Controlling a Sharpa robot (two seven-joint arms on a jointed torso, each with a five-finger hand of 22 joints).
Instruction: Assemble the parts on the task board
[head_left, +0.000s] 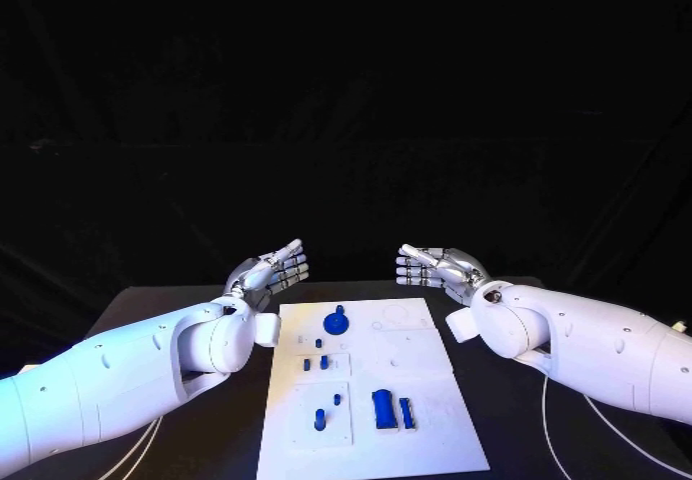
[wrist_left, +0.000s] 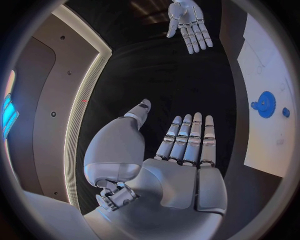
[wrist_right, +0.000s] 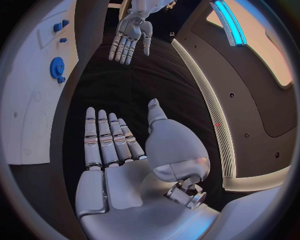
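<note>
Parts (head_left: 387, 408) sit spread over the white board (head_left: 433, 445) in the middle of the table (head_left: 173, 300): a round blue gear (head_left: 336, 322) toward its far edge, small pegs mid-board, longer blocks near its front edge (seated or loose, I cannot tell). Left hand (head_left: 270, 270) and right hand (head_left: 440, 267) hover beyond the board's far corners, fingers spread, holding nothing. This fits assembly pending or finished.

Matt white task board (head_left: 418, 400), glossy metallic fingers (wrist_left: 187, 135)
</note>
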